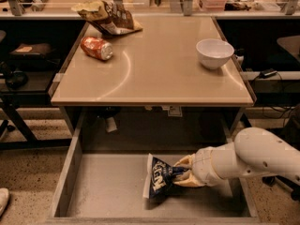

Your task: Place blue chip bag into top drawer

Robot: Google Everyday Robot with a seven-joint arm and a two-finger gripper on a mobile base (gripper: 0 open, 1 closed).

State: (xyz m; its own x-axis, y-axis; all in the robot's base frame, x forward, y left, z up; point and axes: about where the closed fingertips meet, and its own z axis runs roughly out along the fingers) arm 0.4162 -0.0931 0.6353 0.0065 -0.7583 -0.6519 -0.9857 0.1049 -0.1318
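Grey metal drawer [69, 175], wide and shallow, is pulled right out below the front edge of the tan table [159, 78]. Near the table's back-left corner there's a crushed red soda can [96, 48], with a crumpled yellow-brown chip bag [108, 17] just behind it. Below the table's front edge, the small dark-blue foil chip bag [161, 182] stands on end on the drawer's smooth bottom. The tan two-finger gripper [183, 176] is pinched onto its right side. A white round bowl [214, 53] sits on the table's right side, and the fat white arm [255, 161] comes in below that corner.
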